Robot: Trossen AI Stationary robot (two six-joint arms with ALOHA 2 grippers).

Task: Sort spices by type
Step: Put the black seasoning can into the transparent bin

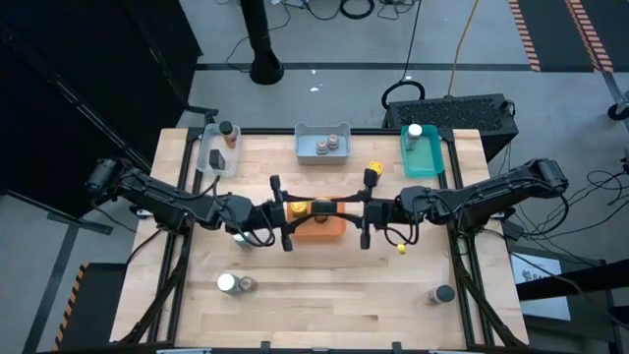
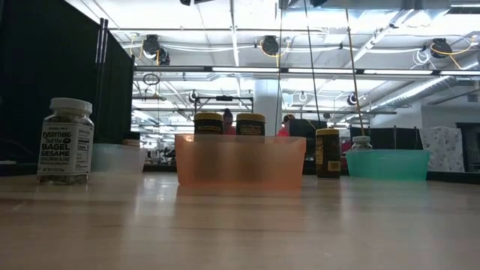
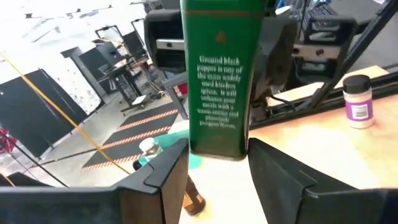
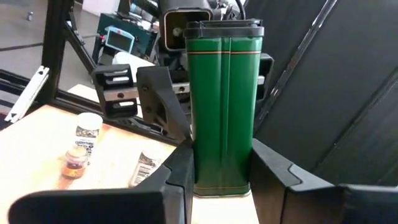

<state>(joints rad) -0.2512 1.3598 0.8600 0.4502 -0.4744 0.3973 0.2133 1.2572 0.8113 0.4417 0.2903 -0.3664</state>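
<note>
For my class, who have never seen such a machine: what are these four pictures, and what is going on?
A robot with two dark arms works at a wooden table. One picture looks down from above, one level across the tabletop, two come from wrist cameras. The orange tray, teal tray, grey tray and clear tray hold small spice jars; others stand loose. Both wrist pictures show a green tin: the right tool grips it, the left tool sits around it.

tin [image 4: 224,106]: green, gold stripes | tray [image 2: 240,161]: orange | tray [image 2: 388,163]: teal | jar lid [image 1: 373,175]: yellow | fingers [image 4: 273,168]: dark
</note>
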